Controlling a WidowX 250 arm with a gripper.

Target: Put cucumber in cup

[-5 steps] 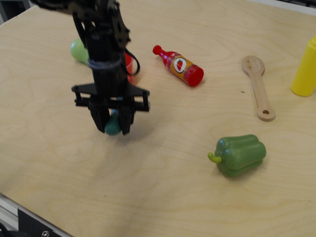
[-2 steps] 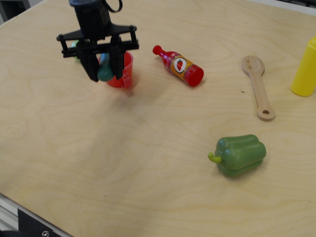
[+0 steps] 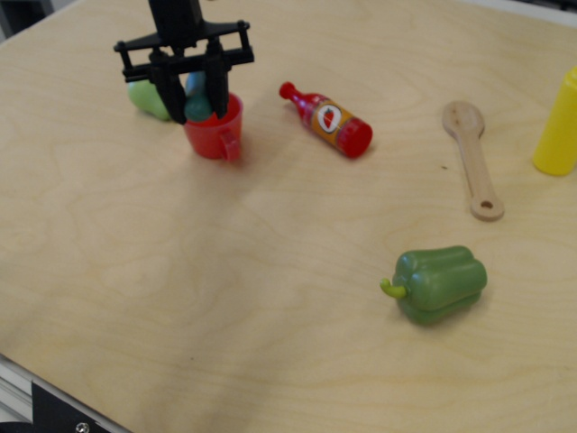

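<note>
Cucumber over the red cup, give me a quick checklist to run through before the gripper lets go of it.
1. Grip: gripper is shut on the cucumber, held between its fingers: ok.
2. Alignment: the cucumber's lower end sits at the mouth of the cup: ok.
3. Depth: whether the tip is already below the rim: cannot tell.
4. Cup upright, handle toward the camera, standing on the table: ok.
5. Clearance: the pear is close behind the cup on the left, whether it touches: cannot tell.
6. The ketchup bottle lies well apart to the right: ok.
</note>
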